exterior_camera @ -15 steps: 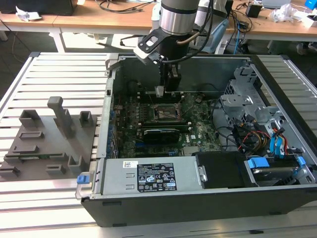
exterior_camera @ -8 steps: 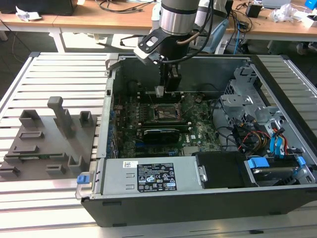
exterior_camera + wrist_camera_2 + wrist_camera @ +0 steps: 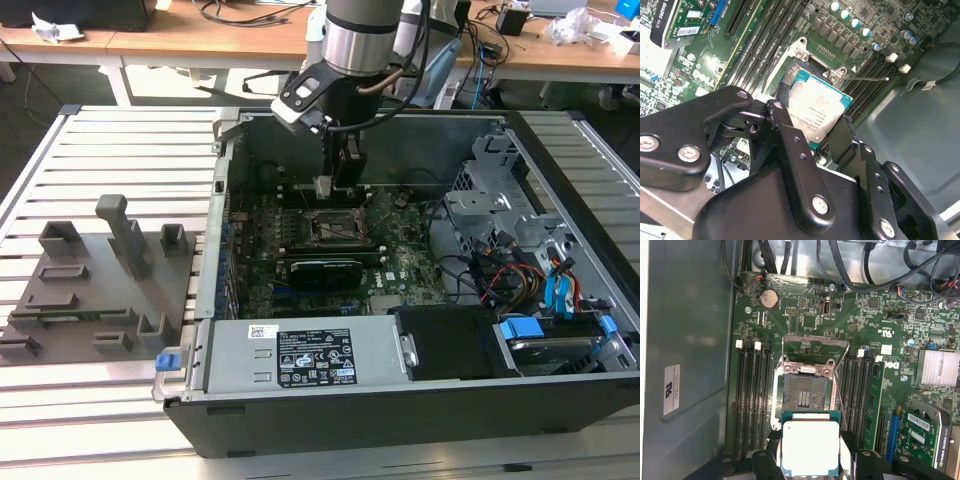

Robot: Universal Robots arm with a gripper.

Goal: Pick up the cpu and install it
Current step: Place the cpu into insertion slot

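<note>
Gripper [image 3: 810, 462] is clamping the cpu [image 3: 811, 442] by two opposite edges, holding it flat over the motherboard, just beside the open socket [image 3: 805, 394], not seated. Chip is looking light, rigid and slick-topped, likely fragile underneath, so the edges are the safe hold. Raised load plate [image 3: 815, 352] and memory slots [image 3: 752, 400] are crowding the socket; graphics card [image 3: 925, 437] is sitting well apart.

Slatted table with desks behind.
In the exterior view a metal table [image 3: 120, 140] of pale ribbed slats takes the foreground. Behind it runs a row of wooden desks [image 3: 200, 42] on white legs [image 3: 120, 82], strewn with black cables [image 3: 250, 10] and crumpled white paper [image 3: 55, 28]; the floor [image 3: 60, 85] beneath them is dark. The light is even, with soft shadows.
</note>
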